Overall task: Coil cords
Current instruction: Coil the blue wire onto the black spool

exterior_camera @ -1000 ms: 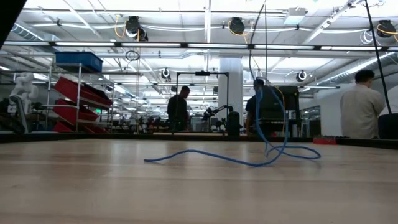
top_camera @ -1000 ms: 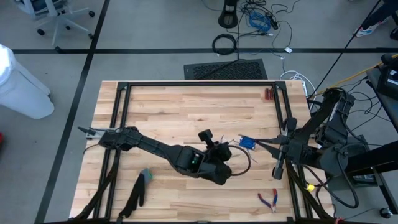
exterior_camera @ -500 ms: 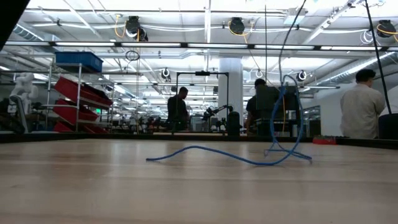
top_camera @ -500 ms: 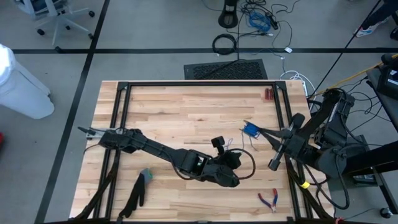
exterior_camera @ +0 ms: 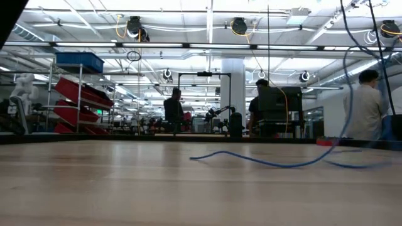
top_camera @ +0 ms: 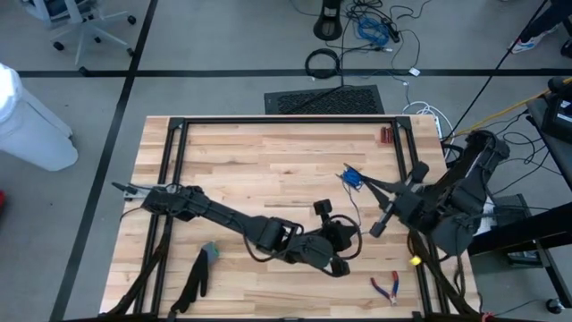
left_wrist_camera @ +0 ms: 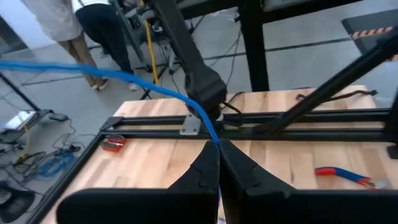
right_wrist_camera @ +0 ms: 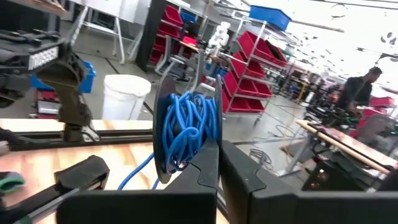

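High view: the right gripper (top_camera: 356,180), near the right edge of the tabletop (top_camera: 250,161), is clamped on the wound blue bundle of the cord (right_wrist_camera: 186,127). A loose strand runs down to the left gripper (top_camera: 344,234), near the middle of the tabletop, whose fingers (left_wrist_camera: 208,171) are pinched together on the cord. Red pliers (top_camera: 387,286) lie at the front right corner.

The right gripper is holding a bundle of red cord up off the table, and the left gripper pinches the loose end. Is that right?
Almost. The cord is blue, not red, as the right wrist view shows. The right gripper does hold the bundle up, and the left gripper pinches the loose end.
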